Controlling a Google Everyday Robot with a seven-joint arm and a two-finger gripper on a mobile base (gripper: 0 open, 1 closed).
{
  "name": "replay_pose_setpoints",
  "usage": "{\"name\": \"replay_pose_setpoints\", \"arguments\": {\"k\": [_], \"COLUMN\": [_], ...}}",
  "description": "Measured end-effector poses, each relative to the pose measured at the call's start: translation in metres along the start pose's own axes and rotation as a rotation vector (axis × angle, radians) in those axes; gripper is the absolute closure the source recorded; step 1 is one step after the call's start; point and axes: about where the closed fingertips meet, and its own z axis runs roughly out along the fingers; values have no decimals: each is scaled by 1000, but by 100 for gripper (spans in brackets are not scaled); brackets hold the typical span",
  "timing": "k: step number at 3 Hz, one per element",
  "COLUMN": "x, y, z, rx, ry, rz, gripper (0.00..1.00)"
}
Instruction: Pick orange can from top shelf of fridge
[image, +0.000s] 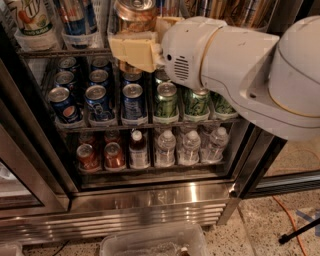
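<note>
The orange can, copper-coloured with a silver lid, is at the top centre, in front of the top shelf of the fridge. My gripper is shut on it: cream fingers lie against its lower part, and only its top and bottom edge show. My white arm reaches in from the right and hides the right part of the top shelf. More tall brown-striped cans stand behind it at the top right.
Blue cans and green cans fill the middle rack. Short reddish cans and water bottles stand on the bottom rack. A clear plastic bin sits on the floor in front. An orange cable lies at the right.
</note>
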Motion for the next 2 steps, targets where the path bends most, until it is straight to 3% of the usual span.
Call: {"name": "replay_pose_setpoints", "arguments": {"k": [1,2], "x": [0,15], "y": [0,7], "z": [0,5], "rx": [0,-47], "ry": [0,56], "rz": [0,-23], "gripper": [100,100]}}
